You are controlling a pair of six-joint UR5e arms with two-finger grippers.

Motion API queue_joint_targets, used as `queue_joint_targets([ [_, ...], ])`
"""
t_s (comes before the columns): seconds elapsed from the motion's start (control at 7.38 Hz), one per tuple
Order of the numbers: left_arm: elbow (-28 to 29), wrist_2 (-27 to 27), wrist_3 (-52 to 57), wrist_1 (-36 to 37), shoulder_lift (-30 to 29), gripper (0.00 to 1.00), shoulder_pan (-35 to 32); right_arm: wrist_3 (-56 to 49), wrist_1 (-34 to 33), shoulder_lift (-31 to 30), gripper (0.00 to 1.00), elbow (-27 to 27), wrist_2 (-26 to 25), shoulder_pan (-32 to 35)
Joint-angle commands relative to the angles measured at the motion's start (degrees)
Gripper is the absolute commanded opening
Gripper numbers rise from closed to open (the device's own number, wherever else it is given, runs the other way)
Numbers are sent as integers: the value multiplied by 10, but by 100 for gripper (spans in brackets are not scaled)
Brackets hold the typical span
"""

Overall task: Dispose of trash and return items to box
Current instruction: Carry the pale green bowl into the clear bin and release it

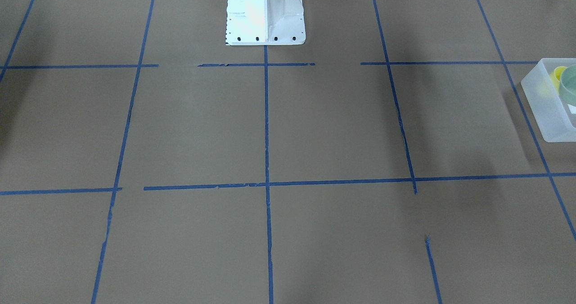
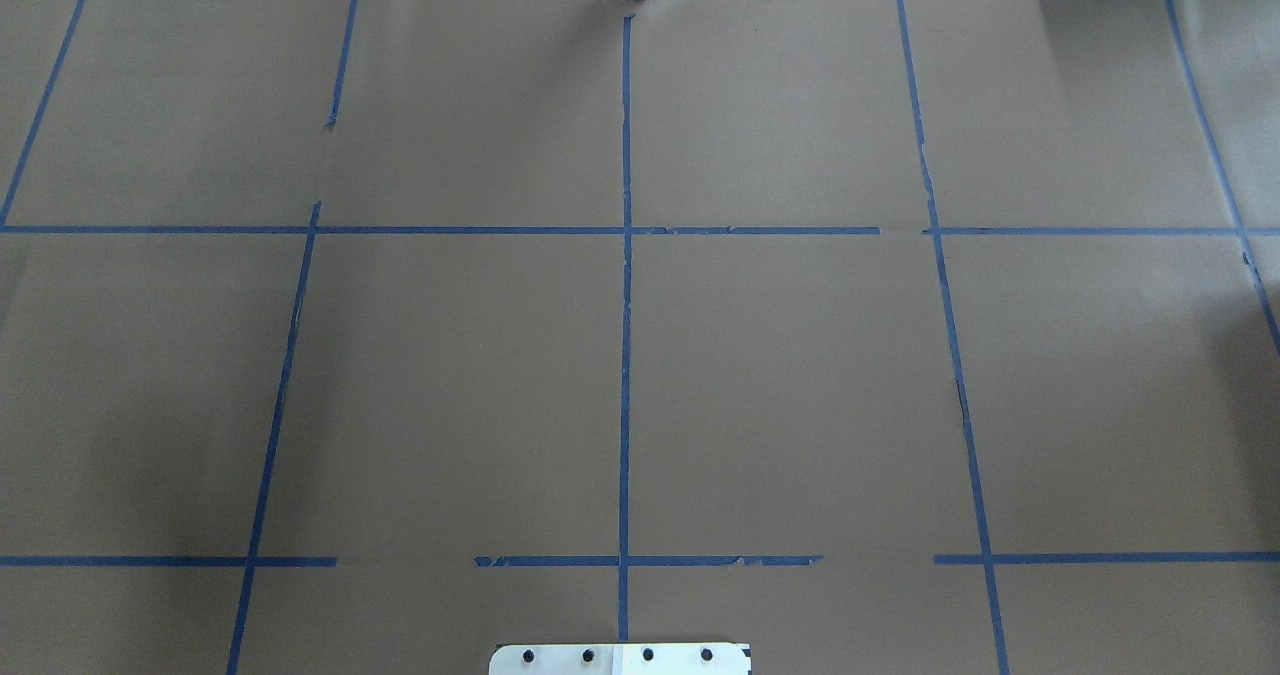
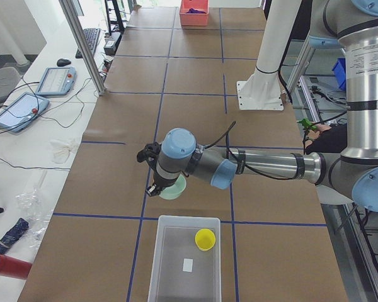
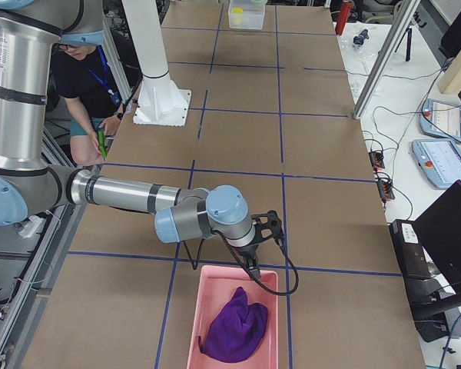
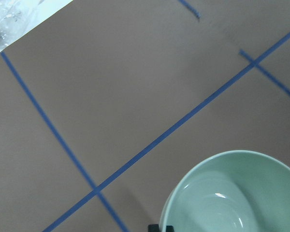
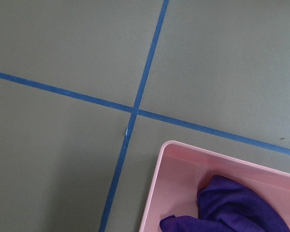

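Observation:
The mint-green bowl (image 3: 174,187) hangs tilted in my left gripper (image 3: 156,187), high above the table just beyond the far end of the frosted white box (image 3: 170,277). In the left wrist view the bowl (image 5: 232,198) fills the lower right, with a black fingertip (image 5: 159,227) at its rim. The yellow cup (image 3: 205,239) stands inside the box. In the front-facing view the box (image 1: 546,110), cup (image 1: 559,75) and bowl (image 1: 569,85) sit at the right edge. My right gripper (image 4: 253,264) hovers over the near rim of a pink bin (image 4: 215,307); I cannot tell whether it is open or shut.
The pink bin (image 6: 183,193) holds a purple cloth (image 4: 234,332), also seen in the right wrist view (image 6: 237,208). The white robot pedestal (image 1: 264,13) stands at mid-table. Blue tape lines (image 2: 625,355) cross the brown paper. A person (image 4: 88,73) sits behind the robot.

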Motion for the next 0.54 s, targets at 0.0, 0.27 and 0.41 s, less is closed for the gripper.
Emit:
queue_joint_targets([
  [0.0,86,0,86,-20,-9,0,-29,-1,0,1,100,0,0,-1],
  [0.27,165,0,69,-119,-11,0,-29,-1,0,2,100,0,0,-4],
  [0.41,182,14,31,-174,-2,0,-29,-1,0,2,100,0,0,-4],
])
